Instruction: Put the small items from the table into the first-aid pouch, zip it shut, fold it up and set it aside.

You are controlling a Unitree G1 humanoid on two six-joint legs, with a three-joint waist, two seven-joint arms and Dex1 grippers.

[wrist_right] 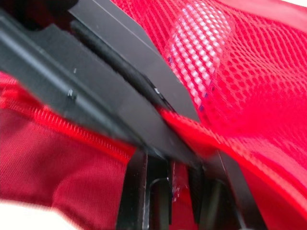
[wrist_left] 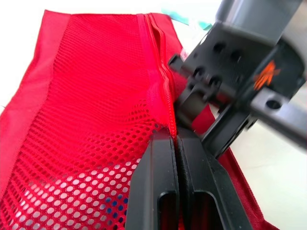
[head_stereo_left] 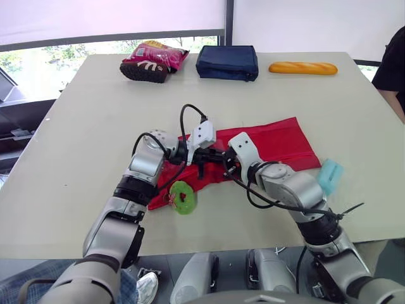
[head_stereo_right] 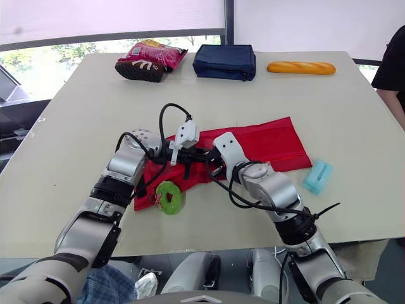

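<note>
**Both tools at the pouch's zip, two items not yet packed**

The red first-aid pouch (head_stereo_left: 272, 142) lies unfolded and flat in the middle of the tabletop (head_stereo_left: 95, 126). Both arms meet over its middle. The left tool (wrist_left: 175, 139) is closed, pinching the mesh edge right at the zip (wrist_left: 160, 81). The right tool (head_stereo_left: 221, 166) sits just beside it on the same seam. Whether it is clamped on anything I cannot tell.

The step in hand looks like working the zip, with one side anchoring the fabric while the other handles the slider. Something already shows through the mesh, but two items lie outside the pouch. A green round item (head_stereo_left: 184, 197) touches its near corner, and a light-blue packet (head_stereo_left: 330, 175) lies near its right end. The mouth probably needs opening rather than closing. The next move calls for a steady hold on the fabric and a pull straight along the seam, since slack mesh could bunch and jam the slider.

The tabletop is pale and matte. Along its far edge sit a pink snack bag (head_stereo_left: 155, 60), a navy bag (head_stereo_left: 226, 62) and a bread loaf (head_stereo_left: 302, 68). Windows with white blinds run behind, and a person's dark sleeve (head_stereo_left: 391, 63) shows at the right edge.
</note>
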